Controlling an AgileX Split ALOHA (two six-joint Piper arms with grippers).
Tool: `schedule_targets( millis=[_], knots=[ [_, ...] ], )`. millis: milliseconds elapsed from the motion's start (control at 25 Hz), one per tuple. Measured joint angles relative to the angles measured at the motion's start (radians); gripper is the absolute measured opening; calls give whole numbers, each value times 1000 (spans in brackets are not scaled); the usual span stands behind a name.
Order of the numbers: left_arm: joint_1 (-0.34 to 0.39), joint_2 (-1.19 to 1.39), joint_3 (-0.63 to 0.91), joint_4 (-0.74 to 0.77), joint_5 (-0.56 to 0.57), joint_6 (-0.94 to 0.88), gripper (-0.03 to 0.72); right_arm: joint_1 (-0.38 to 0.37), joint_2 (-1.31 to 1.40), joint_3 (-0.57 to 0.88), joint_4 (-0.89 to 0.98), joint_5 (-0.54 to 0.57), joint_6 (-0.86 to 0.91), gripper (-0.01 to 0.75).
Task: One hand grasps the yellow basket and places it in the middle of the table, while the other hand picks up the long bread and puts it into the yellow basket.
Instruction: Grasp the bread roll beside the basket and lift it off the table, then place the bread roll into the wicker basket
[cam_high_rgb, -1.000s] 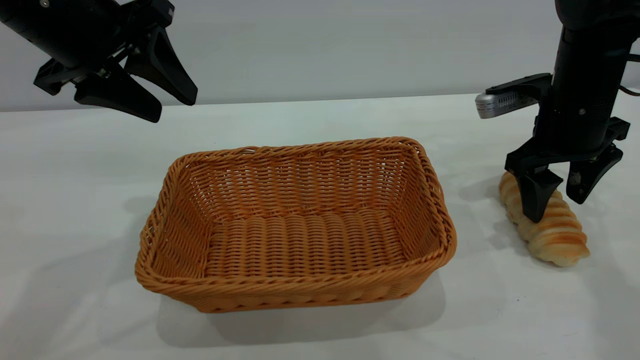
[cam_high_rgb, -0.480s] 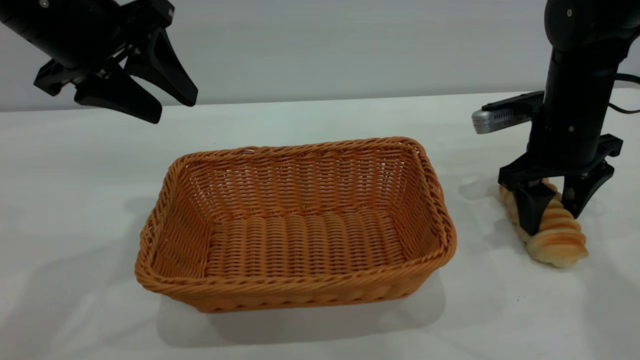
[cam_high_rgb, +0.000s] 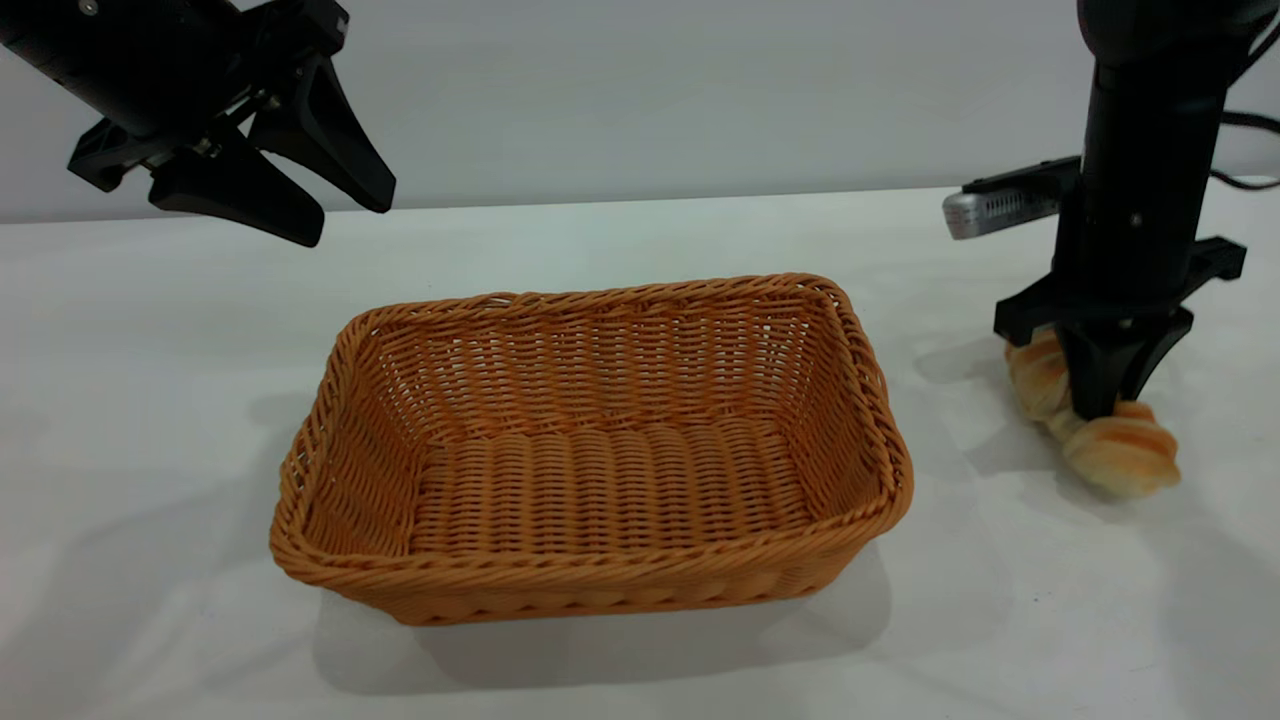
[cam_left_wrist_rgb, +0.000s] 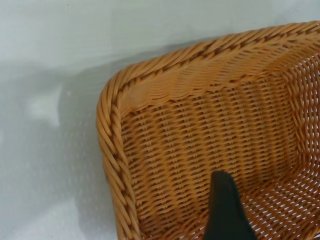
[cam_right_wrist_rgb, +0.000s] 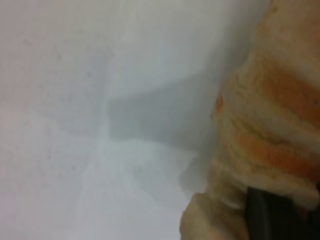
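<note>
Rt gripper (cam_high_rgb: 1105, 400) down near rt edge of table (cam_high_rgb: 620, 230), pointing straight down, fingers pinched tight on long bread (cam_high_rgb: 1120, 450) around its mid-length; loaf visibly squeezed at grip, cream-and-orange ridged ends bulging out either side of black fingers. Bread low over or just on surface w/ shadow directly under; contact w/ table not determinable. Rt wrist view: ridged crust (cam_right_wrist_rgb: 270, 130) filling one side, dark finger (cam_right_wrist_rgb: 270, 220) pressed into it, bare white surface (cam_right_wrist_rgb: 75, 125) beyond. Yellow basket (cam_high_rgb: 590, 590) upright at approx centre of table, long side toward front edge, open top, nothing inside; clearly apart from bread, gap of bare surface between basket's rt end and loaf. Lt gripper (cam_high_rgb: 350, 215) held high above far-lt corner region of table, fingers spread wide, nothing between them, well clear of basket. Lt wrist view: one basket corner w/ braided rim (cam_left_wrist_rgb: 112, 150) and sloping woven wall, black fingertip (cam_left_wrist_rgb: 225, 210) in foreground over interior, no contact seen. Silver wrist-camera housing (cam_high_rgb: 990, 210) projecting from rt arm toward basket side.
</note>
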Motion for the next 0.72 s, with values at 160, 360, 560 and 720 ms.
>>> schedule_targets(
  millis=[160,360,560,720],
  knots=[
    [0,0,0,0,0,0,505,0,-16,-65,-5,104,-8,73],
    [0,0,0,0,0,0,505,0,-101,-125,47,194,-46,73],
    [0,0,0,0,0,0,505,8,-192,-146,241,249,-118,73],
    [0,-1,0,0,-1,0,505,64,-208,-146,369,264,-180,72]
  ],
)
